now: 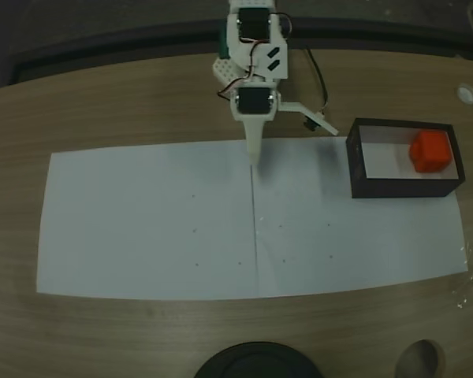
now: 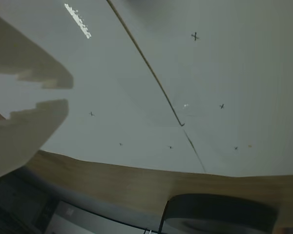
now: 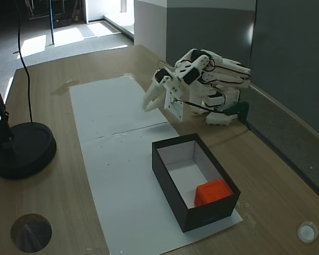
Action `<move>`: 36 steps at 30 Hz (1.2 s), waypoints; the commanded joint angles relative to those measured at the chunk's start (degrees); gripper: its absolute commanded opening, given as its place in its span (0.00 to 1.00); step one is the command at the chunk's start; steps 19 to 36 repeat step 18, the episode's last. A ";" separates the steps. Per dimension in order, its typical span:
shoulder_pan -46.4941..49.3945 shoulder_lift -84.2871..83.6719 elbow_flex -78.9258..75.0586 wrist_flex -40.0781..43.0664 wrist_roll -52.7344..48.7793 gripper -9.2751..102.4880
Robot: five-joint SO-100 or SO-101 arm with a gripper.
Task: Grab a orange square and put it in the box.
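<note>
Gripper (image 3: 149, 104) fingers are seen slightly parted and empty, held above the white paper (image 1: 142, 228). Well to its right in the top-down fixed view, the square (image 1: 430, 150) is found already inside the box (image 1: 402, 189), so no grasp seems needed.

top-down fixed view, oblique side fixed view, low wrist view, shared paper (image 1: 158, 228)
</note>
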 commanded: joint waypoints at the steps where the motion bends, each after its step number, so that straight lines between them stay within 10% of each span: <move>1: -3.16 0.62 -2.64 4.39 0.09 0.08; 8: -8.26 0.62 -6.24 17.93 0.53 0.08; 36: -8.17 0.62 -6.33 18.11 0.53 0.08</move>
